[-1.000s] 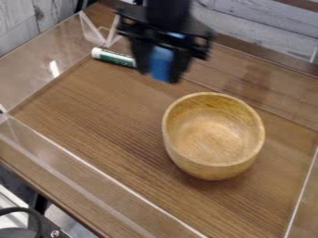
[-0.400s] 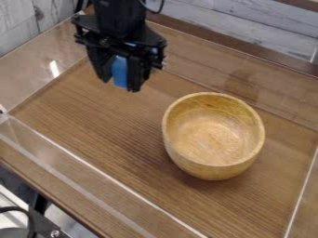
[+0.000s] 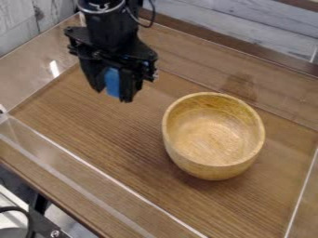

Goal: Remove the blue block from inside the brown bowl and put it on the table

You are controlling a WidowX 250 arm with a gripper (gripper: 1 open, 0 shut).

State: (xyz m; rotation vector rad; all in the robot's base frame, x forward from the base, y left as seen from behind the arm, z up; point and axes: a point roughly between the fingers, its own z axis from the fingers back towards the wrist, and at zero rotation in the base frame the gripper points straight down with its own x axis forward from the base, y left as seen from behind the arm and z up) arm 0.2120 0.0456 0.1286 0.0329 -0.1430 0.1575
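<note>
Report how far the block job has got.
Done: the round light-brown wooden bowl is empty. In hand: the small bright-blue rectangular block sits between the fingers of the black tool, above the brown wood-grain table, left of the bowl. Left: lower it, release, withdraw.

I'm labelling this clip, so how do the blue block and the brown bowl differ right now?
The blue block is small, bright blue and flat-faced; the brown bowl is much larger, round and light wood. The block hangs above the table, clamped in the tool; the bowl rests on the table, empty. The block is left of the bowl, apart from it. Both look solid and rigid.
</note>
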